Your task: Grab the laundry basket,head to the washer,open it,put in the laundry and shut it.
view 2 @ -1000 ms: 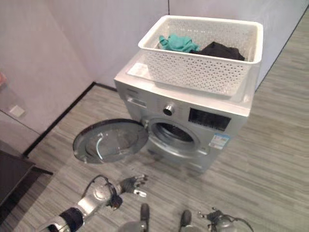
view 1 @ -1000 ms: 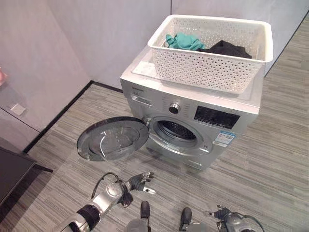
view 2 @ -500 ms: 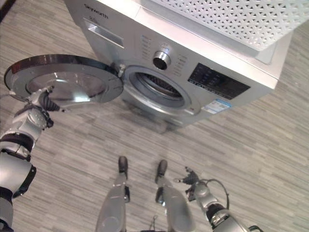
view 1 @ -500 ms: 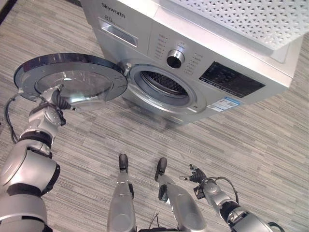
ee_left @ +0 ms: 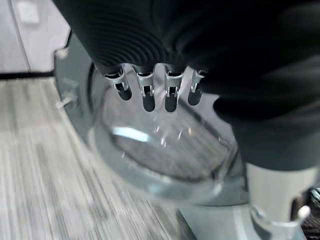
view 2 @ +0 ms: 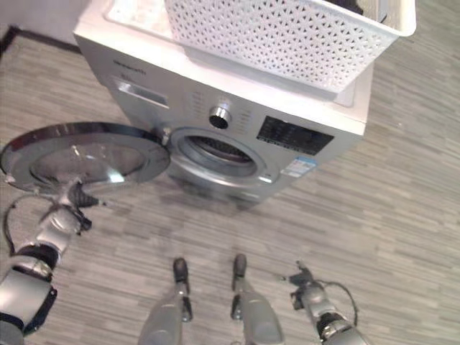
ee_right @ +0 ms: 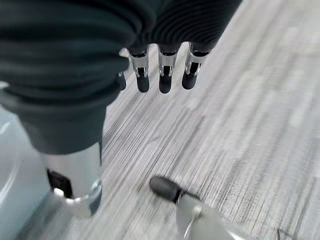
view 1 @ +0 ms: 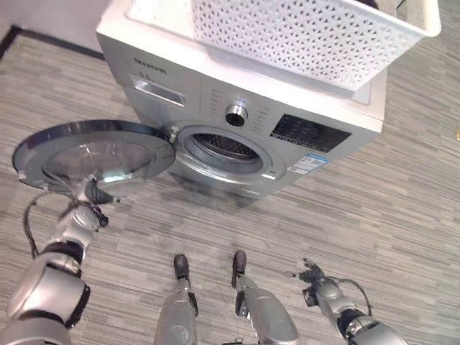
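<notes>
The silver front-loading washer (view 1: 172, 90) stands ahead of me. Its round glass door (view 1: 93, 151) is swung wide open to the left, and the drum opening (view 1: 219, 147) is bare. The white perforated laundry basket (view 1: 302, 36) rests on top of the washer, with a bit of dark cloth (view 2: 352, 6) showing at its far rim. My left hand (view 1: 92, 198) is just below the door's near edge. Its fingers (ee_left: 148, 97) are straight, in front of the door glass (ee_left: 160, 150). My right hand (view 1: 315, 277) hangs low at the lower right over the floor, fingers (ee_right: 165, 75) relaxed, holding nothing.
Grey wood-grain floor (view 1: 402, 201) stretches round the washer, widest to the right. A dark baseboard (view 1: 43, 39) and a wall run behind the washer at the upper left. The open door juts out into the room to the left of the washer.
The camera has dipped and shifted, so the whole picture moved. My left hand moved across and slightly down to the door's near edge. The door stays open and the right hand stays low.
</notes>
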